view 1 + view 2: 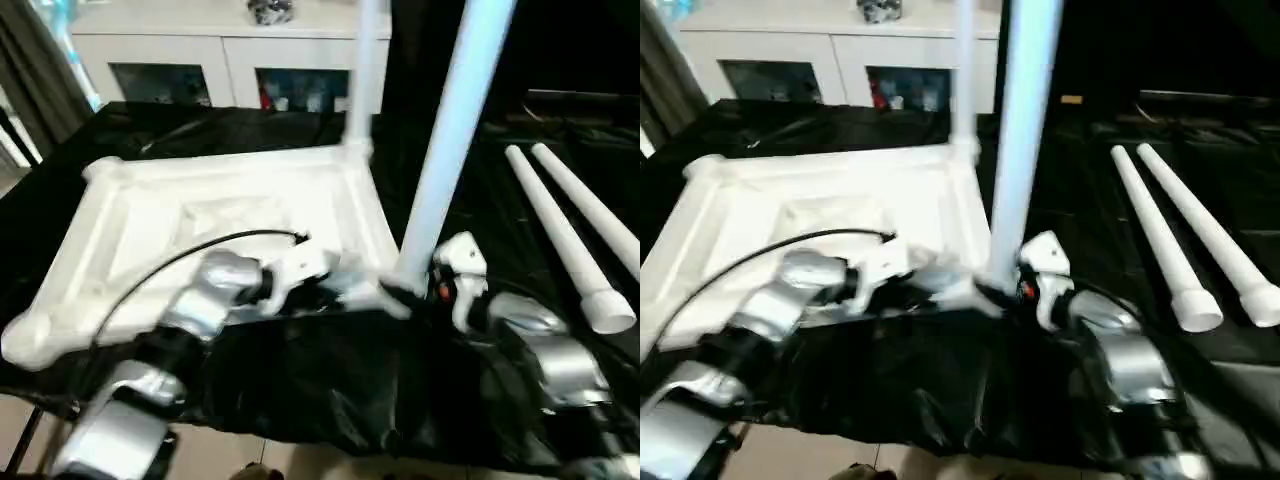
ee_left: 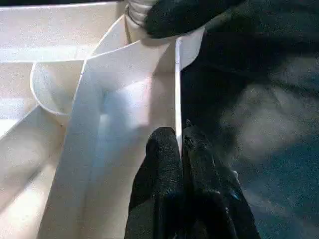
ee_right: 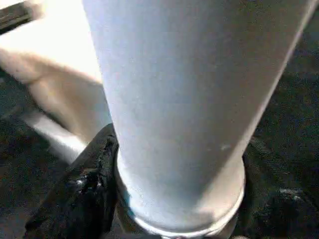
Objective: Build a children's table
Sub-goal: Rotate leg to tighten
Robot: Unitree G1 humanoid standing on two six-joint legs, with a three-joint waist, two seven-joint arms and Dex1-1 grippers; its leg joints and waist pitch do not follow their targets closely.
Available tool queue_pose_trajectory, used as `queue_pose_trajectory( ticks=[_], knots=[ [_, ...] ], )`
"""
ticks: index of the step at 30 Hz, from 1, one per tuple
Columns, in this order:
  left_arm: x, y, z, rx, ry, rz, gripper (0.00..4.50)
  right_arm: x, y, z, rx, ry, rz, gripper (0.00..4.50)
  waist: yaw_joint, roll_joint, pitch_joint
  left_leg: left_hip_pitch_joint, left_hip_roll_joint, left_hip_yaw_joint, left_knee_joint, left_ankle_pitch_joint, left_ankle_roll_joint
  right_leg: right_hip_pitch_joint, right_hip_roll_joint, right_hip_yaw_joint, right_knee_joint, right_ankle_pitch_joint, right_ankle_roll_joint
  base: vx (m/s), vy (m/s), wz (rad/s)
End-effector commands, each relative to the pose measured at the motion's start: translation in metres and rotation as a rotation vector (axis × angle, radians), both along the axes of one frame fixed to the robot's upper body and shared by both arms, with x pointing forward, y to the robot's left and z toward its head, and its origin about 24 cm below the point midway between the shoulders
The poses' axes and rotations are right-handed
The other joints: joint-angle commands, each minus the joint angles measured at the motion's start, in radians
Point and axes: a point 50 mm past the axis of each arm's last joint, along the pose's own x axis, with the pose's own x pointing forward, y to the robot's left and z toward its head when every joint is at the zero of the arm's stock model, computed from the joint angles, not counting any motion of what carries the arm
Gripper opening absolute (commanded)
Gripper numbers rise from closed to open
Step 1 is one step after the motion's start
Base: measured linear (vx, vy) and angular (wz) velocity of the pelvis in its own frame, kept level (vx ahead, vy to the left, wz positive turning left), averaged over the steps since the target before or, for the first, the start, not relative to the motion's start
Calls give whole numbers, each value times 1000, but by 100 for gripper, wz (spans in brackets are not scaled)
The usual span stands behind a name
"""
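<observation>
Right end effector [image 1: 408,290] clasps the base of a white leg [image 1: 448,140] at the near right corner of the tabletop [image 1: 200,225]; in the left eye view the leg leans to the right off vertical, and its foot sits at the corner socket. The left end effector [image 1: 335,285] lies low along the near rim just beside that corner. The tabletop rests ribbed side up on the black table [image 1: 300,390]. One leg [image 1: 365,70] already stands in the far right corner. Two spare legs [image 1: 570,230] lie side by side on the table, well apart to the right.

Right eye view: same layout. The held leg [image 1: 1025,130] stands closer to upright here, so its true tilt cannot be fixed from one eye alone.

Left wrist view: the left fingers [image 2: 164,169] are pressed together on the thin rim wall [image 2: 177,94], pinning the tabletop. The ridged leg end [image 2: 137,12] shows at the corner, with a black finger of the other end effector against it.

Right wrist view: black fingers [image 3: 92,184] flank the leg [image 3: 184,99] just above its collar. Whether the end is fully seated cannot be told.

Procedure, as judged: maintain the rim pinch to keep the tabletop from sliding. Bring the leg square to the socket axis before pressing. Drive straight along the leg, not sideways, since a tilted push would likely bind the end or lift the corner.
</observation>
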Motion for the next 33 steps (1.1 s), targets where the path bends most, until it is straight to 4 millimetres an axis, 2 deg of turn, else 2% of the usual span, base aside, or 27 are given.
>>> queue_pose_trajectory(
  ticks=[1,4,6,7,9,12,13,17,20,22,23,24,25,26,30,31,33],
  knots=[
    [5,-31,11,-58,-66,74,0,3,30,-13,17,34,-79,274,-6,-14,-62,24,54,-28,-79,-245,21,33,-58,43,-80,-286,-221,0,0,0],
    [4,-56,13,-80,-99,116,0,9,46,-14,44,26,-205,274,-8,-14,-65,28,51,-31,-79,-262,5,36,-60,40,-86,-327,-206,0,0,0],
    [4,-58,14,-86,-102,115,0,9,48,-13,51,21,-213,274,-6,-13,-64,30,51,-31,-79,-272,9,35,-59,41,-89,-330,-195,0,0,0],
    [3,-62,15,-92,-109,105,0,10,50,-12,64,10,-222,274,-6,-12,-65,25,50,-32,-81,-271,18,38,-58,41,-88,-316,-189,0,0,0],
    [1,-67,16,-94,-117,82,0,12,52,-8,94,-11,-240,330,-6,-8,-65,24,50,-33,-82,-275,20,37,-58,40,-87,-312,-188,0,0,0],
    [-1,-67,17,-97,-116,43,0,13,48,-3,129,-19,-232,353,-8,-8,-65,25,51,-34,-84,-291,20,38,-58,40,-88,-317,-188,0,0,0],
    [-2,-65,17,-97,-117,19,0,13,45,-1,128,-28,-206,379,-8,-8,-65,23,51,-34,-84,-287,22,40,-58,40,-87,-304,-190,0,0,0],
    [-5,-54,17,-85,-107,-41,0,9,33,2,76,-53,-125,387,-6,-8,-69,22,51,-32,-80,-256,33,42,-59,41,-81,-245,-205,0,0,0],
    [-6,-50,17,-81,-102,-60,0,8,29,2,65,-53,-95,387,-4,-8,-73,15,51,-29,-72,-178,71,48,-60,41,-68,-141,-235,0,0,0],
    [-8,-41,16,-71,-98,-116,0,3,21,4,38,-51,11,387,0,-8,-75,18,52,-28,-68,-162,90,50,-59,39,-64,-109,-252,0,0,0],
    [-10,-31,17,-64,-86,-160,0,-3,13,5,12,-42,121,387,2,-9,-75,17,52,-29,-68,-163,94,51,-59,39,-64,-107,-256,0,0,0],
    [-10,-31,17,-64,-86,-160,0,-3,13,5,12,-42,121,387,3,-9,-75,16,51,-27,-66,-165,102,53,-59,39,-64,-104,-258,0,0,0],
    [-10,-23,18,-62,-79,-187,0,-8,8,7,-1,-26,203,387,5,-13,-74,15,54,-28,-67,-159,111,55,-57,38,-61,-94,-259,0,0,0],
    [-10,-18,19,-60,-71,-203,0,-12,5,8,-8,-11,260,387,7,-8,-74,15,55,-27,-66,-163,116,53,-57,37,-59,-94,-266,0,0,0],
    [-10,-6,20,-51,-41,-237,0,-21,-1,10,-20,30,393,387,13,-10,-70,20,60,-26,-69,-201,101,49,-58,38,-63,-152,-269,0,0,0],
    [-9,-1,21,-45,-32,-244,0,-25,-2,11,-27,48,450,361,14,-9,-70,21,61,-26,-70,-206,95,47,-58,38,-64,-165,-268,0,0,0],
    [-9,6,22,-30,-24,-261,0,-31,-3,12,-34,81,545,354,19,-12,-69,22,62,-26,-70,-210,89,48,-59,39,-64,-180,-265,0,0,0]
  ],
)
